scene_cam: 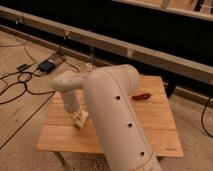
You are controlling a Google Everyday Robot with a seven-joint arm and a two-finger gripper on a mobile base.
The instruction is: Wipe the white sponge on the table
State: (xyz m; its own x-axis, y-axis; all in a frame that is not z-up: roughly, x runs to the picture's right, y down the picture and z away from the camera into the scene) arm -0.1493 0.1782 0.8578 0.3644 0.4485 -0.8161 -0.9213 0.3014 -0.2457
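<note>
The table (150,131) is a small light-wood slatted top in the middle of the camera view. My bulky white arm rises from the bottom edge, bends left and drops to the table's left part. There my gripper (78,119) points down at the wood, shut on a small off-white lump that looks like the white sponge (81,118). The sponge rests against the tabletop and the wrist hides most of it.
A small red object (141,96) lies on the table's far right part. The arm covers the table's middle. On the floor to the left are a dark box (46,65) and black cables (17,85). A long low ledge (150,52) runs behind the table.
</note>
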